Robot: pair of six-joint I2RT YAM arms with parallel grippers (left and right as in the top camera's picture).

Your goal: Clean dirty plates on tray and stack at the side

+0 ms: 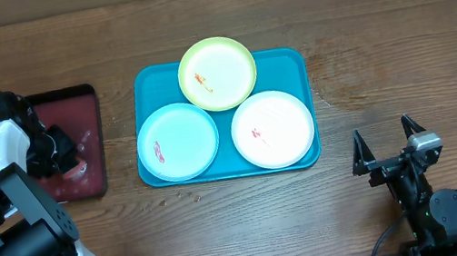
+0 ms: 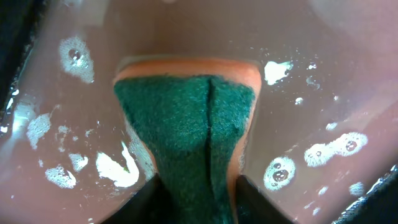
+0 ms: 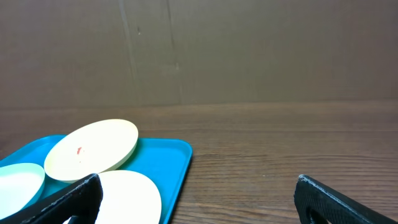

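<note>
Now left gripper (image 2: 200, 200) clamped on sponge (image 2: 186, 118) in soapy red tray (image 1: 79, 110); right gripper (image 1: 389, 145) spread wide, empty. 3 smeared plates (image 1: 178, 141) on turquoise tray (image 1: 288, 60). Risk: unsteadied plate skids under wet scrub.

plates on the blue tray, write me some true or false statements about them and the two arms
The light blue plate, yellow-green plate and white plate all lie on the turquoise tray: true.
The white plate is spotless: false, it carries a red smear.
The left pincer grips a scrub sponge in the foamy dark red tray: true.
The right pincer holds the yellow-green plate: false, it is open and empty, right of the tray.
</note>
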